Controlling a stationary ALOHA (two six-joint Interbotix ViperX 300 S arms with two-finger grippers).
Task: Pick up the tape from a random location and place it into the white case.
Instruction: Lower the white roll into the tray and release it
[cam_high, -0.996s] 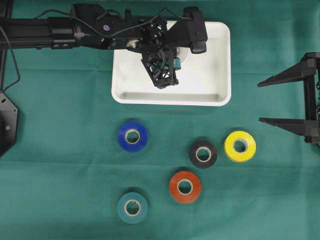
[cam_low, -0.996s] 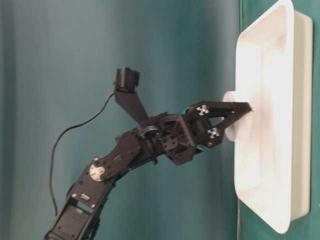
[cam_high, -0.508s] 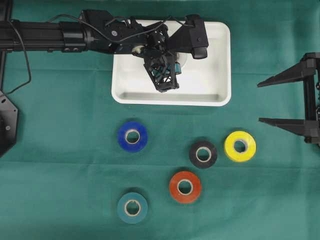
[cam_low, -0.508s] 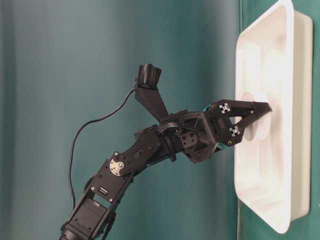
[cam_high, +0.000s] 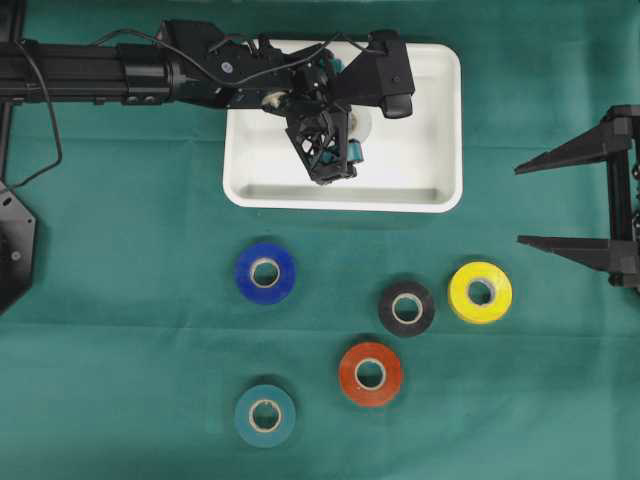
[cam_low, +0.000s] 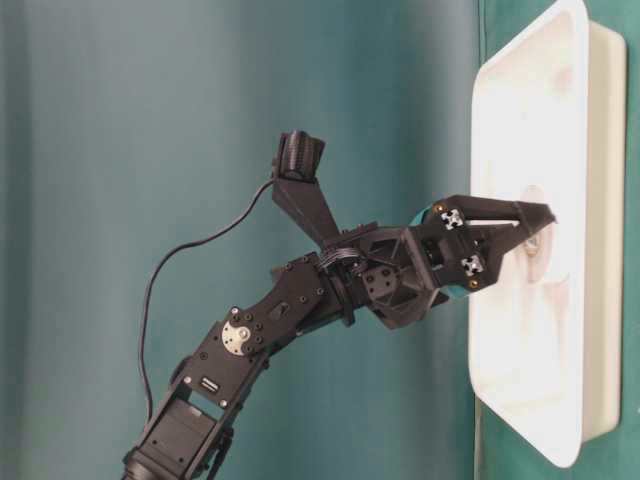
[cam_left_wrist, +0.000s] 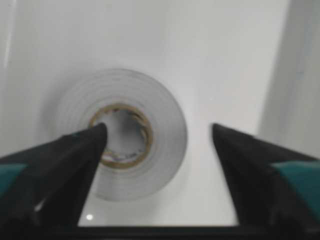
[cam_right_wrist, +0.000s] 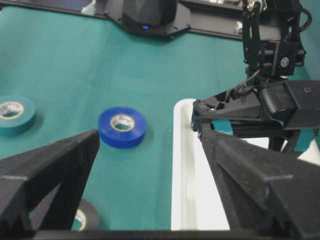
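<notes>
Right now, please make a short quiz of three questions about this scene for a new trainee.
1. True or false: the white tape lies flat inside the white case.
2. How many tape rolls lie on the green cloth outside the case?
3. Which roll is nearest the right gripper: A) blue tape, B) yellow tape, C) teal tape?

Key:
1. True; the left gripper stands open over it.
2. Five.
3. B.
</notes>
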